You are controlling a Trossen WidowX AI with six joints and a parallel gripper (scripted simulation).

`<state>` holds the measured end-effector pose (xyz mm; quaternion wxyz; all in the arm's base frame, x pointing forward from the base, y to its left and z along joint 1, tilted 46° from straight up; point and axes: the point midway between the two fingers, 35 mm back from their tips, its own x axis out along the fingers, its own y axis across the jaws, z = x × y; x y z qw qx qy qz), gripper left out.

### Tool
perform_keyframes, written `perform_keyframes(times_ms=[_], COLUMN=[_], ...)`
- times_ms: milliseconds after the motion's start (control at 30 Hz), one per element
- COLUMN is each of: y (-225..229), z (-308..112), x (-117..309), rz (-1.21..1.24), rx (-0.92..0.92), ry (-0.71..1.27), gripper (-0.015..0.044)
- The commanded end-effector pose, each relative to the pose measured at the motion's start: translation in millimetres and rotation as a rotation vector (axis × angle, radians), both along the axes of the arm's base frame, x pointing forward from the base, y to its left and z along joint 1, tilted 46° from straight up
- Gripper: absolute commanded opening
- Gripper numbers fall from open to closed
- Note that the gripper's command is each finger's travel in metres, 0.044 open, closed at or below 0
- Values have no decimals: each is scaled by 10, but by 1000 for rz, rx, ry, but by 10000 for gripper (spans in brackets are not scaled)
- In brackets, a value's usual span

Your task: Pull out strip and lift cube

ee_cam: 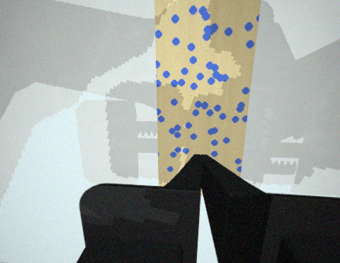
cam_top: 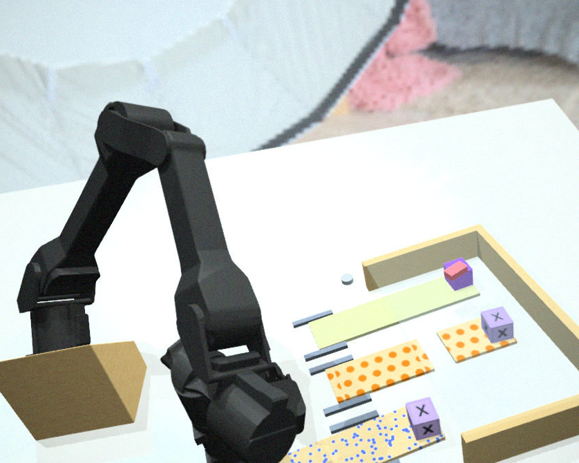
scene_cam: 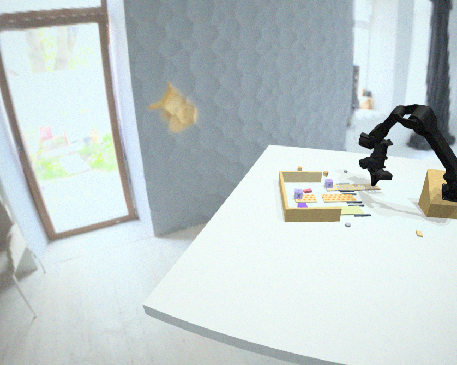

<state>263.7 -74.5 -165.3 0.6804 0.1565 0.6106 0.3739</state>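
Observation:
The blue-dotted strip (cam_top: 362, 442) (scene_cam: 338, 187) (ee_cam: 171, 60) looks unbroken and carries a lilac X-marked cube (cam_top: 423, 418) (scene_cam: 329, 183) at its far end, near the enclosure's open side. My gripper (scene_cam: 374, 184) (ee_cam: 200, 161) is shut and empty, its tips low over or on this strip's near part; contact is hard to tell. An orange-dotted strip is in two pieces, a near piece (cam_top: 380, 370) (scene_cam: 338, 197) and a far piece (cam_top: 457, 340) (scene_cam: 308, 198) bearing another X-marked cube (cam_top: 497, 323) (scene_cam: 298, 194). A green strip (cam_top: 387, 310) (scene_cam: 352, 210) carries a plain purple cube (cam_top: 460, 276) (scene_cam: 302, 205).
A wooden wall (cam_top: 537, 298) (scene_cam: 312, 214) encloses the far ends. Dark rails (cam_top: 325, 350) flank the strips. A red block (cam_top: 456, 270) (scene_cam: 307, 190) overlaps the purple cube in the top view; its support is unclear. A grey disc (cam_top: 346, 278) (scene_cam: 347, 224) lies outside the wall.

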Motion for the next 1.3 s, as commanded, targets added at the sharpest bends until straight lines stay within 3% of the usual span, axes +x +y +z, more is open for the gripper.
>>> perform_keyframes(times_ms=[0,400,567,733,1267], y=[34,1,-332,-349,-237], z=[-21,-44,249,267,408], x=[-122,-254,-147,-147,442], rz=[16,16,15,16,-73], rx=[2,1,-1,-1,-3], ry=[18,19,18,19,103], gripper=[0,0,0,0,420])
